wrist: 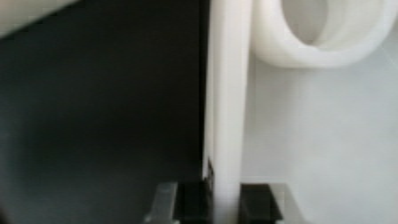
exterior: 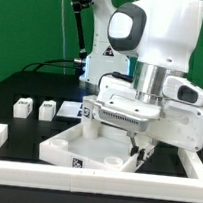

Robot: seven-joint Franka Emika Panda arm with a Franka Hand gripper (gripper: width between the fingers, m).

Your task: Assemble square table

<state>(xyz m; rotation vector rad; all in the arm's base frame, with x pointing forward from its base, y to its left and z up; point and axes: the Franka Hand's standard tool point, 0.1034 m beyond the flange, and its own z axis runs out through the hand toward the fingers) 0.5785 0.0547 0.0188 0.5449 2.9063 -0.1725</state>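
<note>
The white square tabletop [exterior: 73, 147] lies near the front rail, with a black-and-white tag on its near edge. My gripper [exterior: 140, 146] is down at its side toward the exterior view's right. In the wrist view the tabletop's thin edge [wrist: 228, 100] runs straight between my two dark fingers [wrist: 173, 203], and the gripper [wrist: 219, 198] is shut on it. A round raised corner hole [wrist: 329, 35] shows on the panel face. Two small white tagged legs [exterior: 21, 108] [exterior: 46, 109] lie on the black table at the exterior view's left.
A long white border rail [exterior: 2, 170] runs along the front and up the left side. A flat white tagged piece [exterior: 68, 108] lies beside the legs. The robot's base and cables stand at the back.
</note>
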